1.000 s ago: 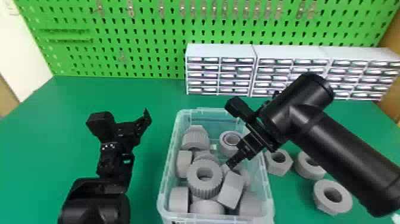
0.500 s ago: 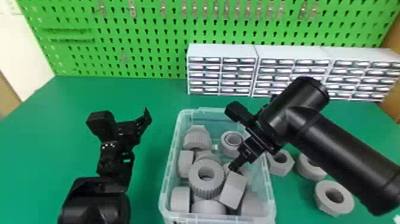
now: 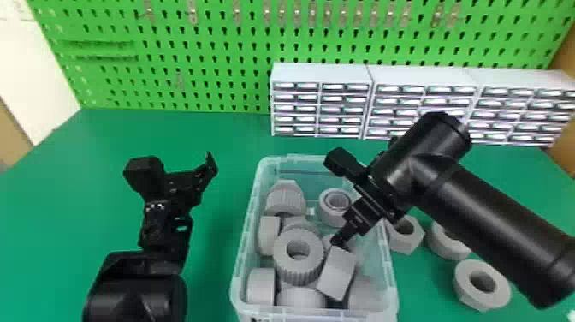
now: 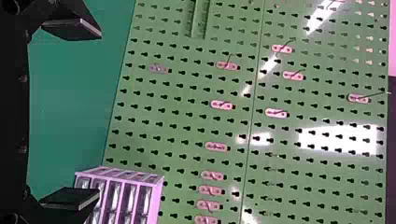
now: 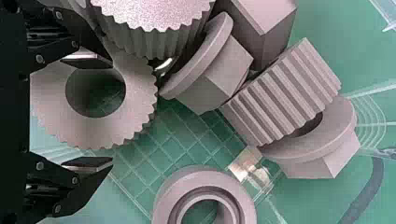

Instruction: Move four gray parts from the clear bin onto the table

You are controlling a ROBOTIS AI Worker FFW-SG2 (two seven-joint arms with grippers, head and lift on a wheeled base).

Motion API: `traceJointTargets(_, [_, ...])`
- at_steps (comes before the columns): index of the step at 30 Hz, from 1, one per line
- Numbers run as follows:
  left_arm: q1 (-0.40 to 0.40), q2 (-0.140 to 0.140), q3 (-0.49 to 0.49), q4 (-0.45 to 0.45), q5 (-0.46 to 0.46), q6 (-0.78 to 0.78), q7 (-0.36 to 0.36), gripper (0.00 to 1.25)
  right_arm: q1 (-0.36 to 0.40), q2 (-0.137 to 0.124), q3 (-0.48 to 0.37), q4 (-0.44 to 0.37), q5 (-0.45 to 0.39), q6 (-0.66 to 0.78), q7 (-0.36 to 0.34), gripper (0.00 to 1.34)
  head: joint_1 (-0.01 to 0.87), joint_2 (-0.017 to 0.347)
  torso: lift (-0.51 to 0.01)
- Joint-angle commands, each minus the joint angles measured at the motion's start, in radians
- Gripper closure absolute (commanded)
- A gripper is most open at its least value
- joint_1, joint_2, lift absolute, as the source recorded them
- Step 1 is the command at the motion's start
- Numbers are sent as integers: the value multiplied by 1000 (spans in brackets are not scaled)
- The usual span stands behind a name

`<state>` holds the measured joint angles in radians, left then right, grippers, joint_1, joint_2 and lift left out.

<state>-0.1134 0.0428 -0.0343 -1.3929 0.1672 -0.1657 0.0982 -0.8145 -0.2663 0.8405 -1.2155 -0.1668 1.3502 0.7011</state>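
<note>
Several gray parts (image 3: 298, 257) lie heaped in the clear bin (image 3: 389, 274). My right gripper (image 3: 340, 240) reaches down inside the bin, beside a tilted gray block (image 3: 338, 274). In the right wrist view this gripper (image 5: 109, 114) stands open around part of a toothed gray ring (image 5: 135, 98); one finger overlaps the ring's face, the other is past its edge. Three gray parts (image 3: 481, 282) rest on the table right of the bin, one partly behind the arm. Left of the bin, my left gripper (image 3: 182, 175) is parked above the table; it is open and holds nothing in the left wrist view (image 4: 95, 114).
White drawer cabinets (image 3: 318, 102) stand behind the bin, against the green pegboard (image 3: 214, 51). Green table surface (image 3: 107, 137) spreads to the left and behind the left gripper. The right forearm (image 3: 492, 218) passes over the table on the right.
My right gripper has come down a little further among the parts in the bin, its visible fingertip now by the tilted block. The left arm has kept still.
</note>
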Motion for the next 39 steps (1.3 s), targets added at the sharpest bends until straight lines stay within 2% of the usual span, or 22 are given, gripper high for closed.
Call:
traceJointTargets(1, [0, 0, -1, 0, 0, 0, 0, 98, -2, -1, 0, 11, 10, -5, 0, 510, 693, 72, -52])
traceJointTargets(5, [-3, 3, -3, 0, 0, 0, 0, 98, -15, -1, 6, 20, 23, -8, 0, 510, 693, 72, -52])
traceJointTargets(9, [-14, 9, -9, 0, 8, 0, 0, 98, -18, 1, -23, 20, 39, -6, 0, 510, 693, 72, -52])
traceJointTargets(17, [-12, 12, -10, 0, 11, 0, 0, 98, -26, -10, -17, 27, 50, -5, 0, 510, 693, 72, -52])
traceJointTargets(26, [-22, 12, -9, 0, 11, 0, 0, 98, -26, -1, 17, 65, -30, -39, 0, 510, 693, 72, -52])
traceJointTargets(39, [-32, 12, -9, 0, 9, 0, 0, 98, -48, -5, 61, 86, -65, -79, 0, 510, 693, 72, -52])
